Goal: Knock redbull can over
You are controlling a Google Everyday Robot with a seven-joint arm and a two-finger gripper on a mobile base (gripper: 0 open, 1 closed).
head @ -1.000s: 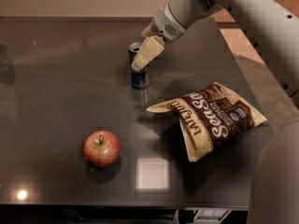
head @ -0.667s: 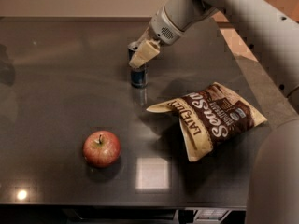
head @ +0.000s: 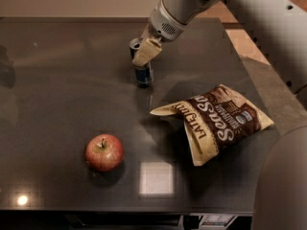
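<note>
The redbull can [head: 143,74], slim, silver and dark blue, stands on the dark table [head: 62,90] at the middle back, with its top leaning slightly to the left. My gripper [head: 146,51] comes down from the upper right and sits against the upper part of the can, covering much of its right side. The can's silver top [head: 135,44] shows just left of the gripper.
A red apple [head: 104,152] lies at the front left. A brown and cream chip bag [head: 216,121] lies to the right of the can. My pale arm [head: 230,4] spans the upper right. The table's right edge and the floor lie beyond the bag.
My gripper has barely moved and is still at the can's upper part. The can's top has shifted slightly left. The apple and the bag have not moved.
</note>
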